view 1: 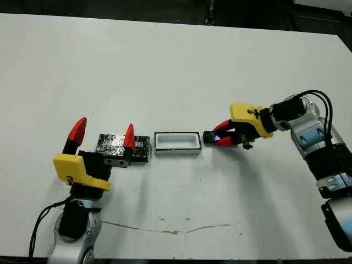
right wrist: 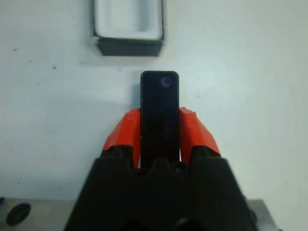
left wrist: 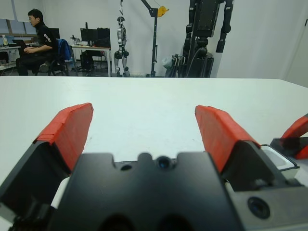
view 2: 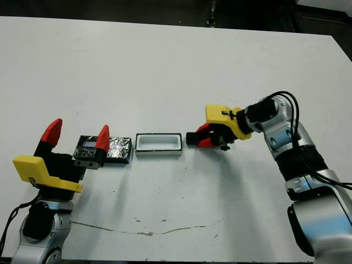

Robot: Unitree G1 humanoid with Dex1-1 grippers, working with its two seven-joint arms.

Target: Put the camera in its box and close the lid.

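The box (view 1: 176,144), a small white tray with a dark rim, lies open in the middle of the table. Just to its right, my right gripper (view 1: 215,136) is shut on the camera (right wrist: 159,108), a glossy black bar whose free end points at the box (right wrist: 128,24), a short gap away. The black silver-speckled lid (view 1: 114,145) lies flat on the box's left side. My left gripper (view 1: 104,135) stands open over the lid, its red fingertips (left wrist: 219,132) spread wide with nothing between them.
The white table (view 1: 165,66) stretches wide behind the objects. A thin dark scratch (view 1: 170,228) runs along its near part. Beyond the far edge in the left wrist view, a person (left wrist: 37,42) sits at a desk, and robot stands (left wrist: 204,33) rise there.
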